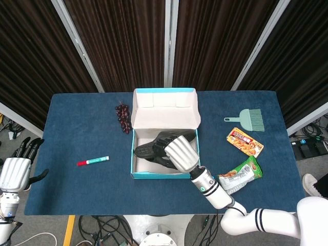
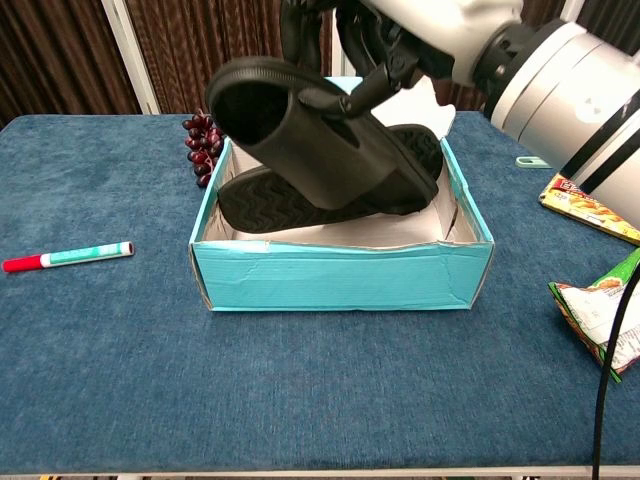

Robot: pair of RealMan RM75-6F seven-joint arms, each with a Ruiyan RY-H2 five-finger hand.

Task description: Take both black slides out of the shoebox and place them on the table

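The teal shoebox (image 1: 154, 175) (image 2: 330, 280) stands open at the table's middle, lid flipped up behind it. My right hand (image 1: 181, 152) (image 2: 420, 25) grips one black slide (image 2: 310, 140) (image 1: 154, 146) and holds it tilted above the box, clear of the rim. The second black slide (image 2: 300, 205) lies sole-up inside the box beneath it, partly hidden. My left hand (image 1: 14, 171) hangs open off the table's left edge, holding nothing; the chest view does not show it.
A bunch of dark grapes (image 1: 123, 117) (image 2: 206, 146) lies left of the box lid. A red-and-teal marker (image 1: 93, 161) (image 2: 67, 256) rests at the left. On the right sit a green brush (image 1: 247, 119), an orange snack pack (image 1: 245, 142) and a green snack bag (image 1: 239, 176).
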